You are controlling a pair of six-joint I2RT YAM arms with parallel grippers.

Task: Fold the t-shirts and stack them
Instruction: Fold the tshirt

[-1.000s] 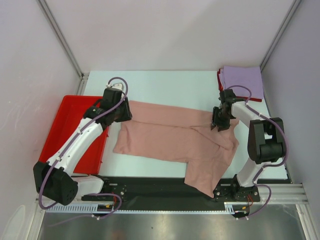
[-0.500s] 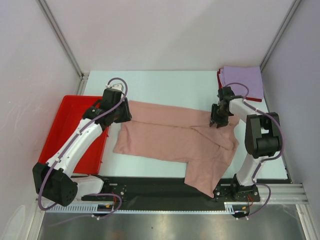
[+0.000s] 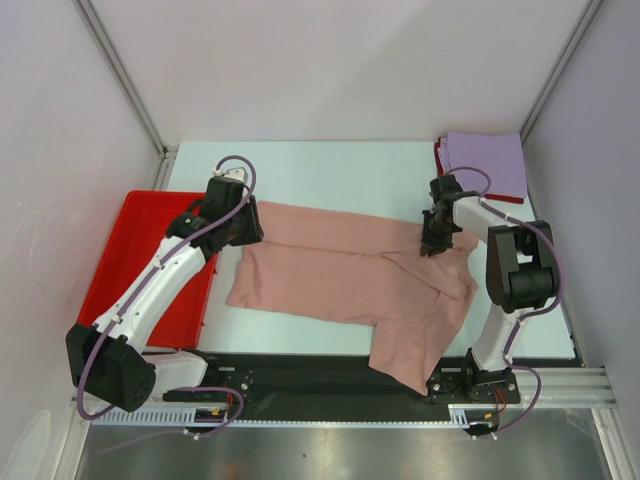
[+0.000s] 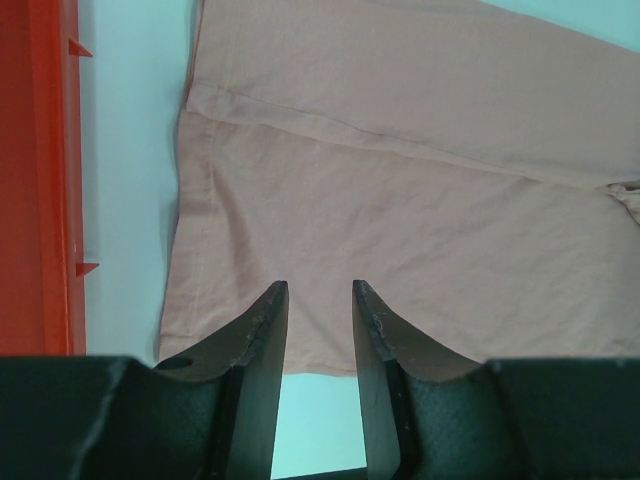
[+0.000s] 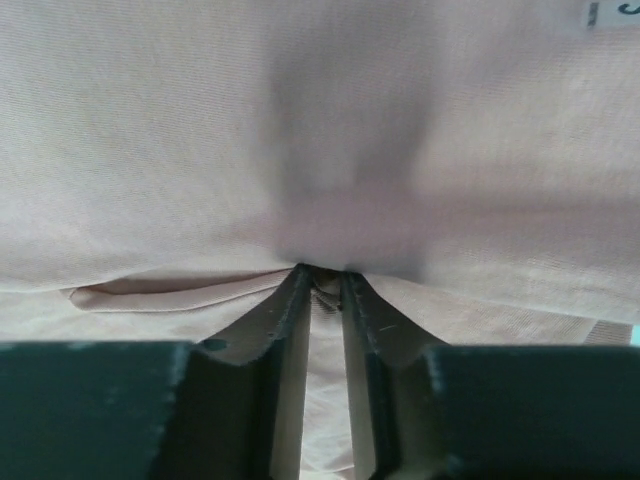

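The dusty-pink t-shirt point(image 3: 350, 275) lies spread over the middle of the table, print hidden, one end hanging toward the front edge. My left gripper point(image 3: 246, 228) hovers over its left far corner, and in the left wrist view point(image 4: 320, 290) the jaws are open with only cloth point(image 4: 420, 200) and table below. My right gripper point(image 3: 432, 246) sits on the shirt's right far part. In the right wrist view point(image 5: 322, 272) its tips pinch a raised fold of pink cloth point(image 5: 350, 150). A folded lavender t-shirt point(image 3: 487, 165) lies on a red one point(image 3: 440, 158) at the back right corner.
The red plastic tray point(image 3: 125, 255) sits left of the table under my left arm, and its edge shows in the left wrist view point(image 4: 40, 170). Enclosure walls and metal posts ring the table. A black rail point(image 3: 300, 375) runs along the front edge.
My right wrist has shifted slightly left and away, still on the pink cloth. The left arm and the shirt have hardly moved.
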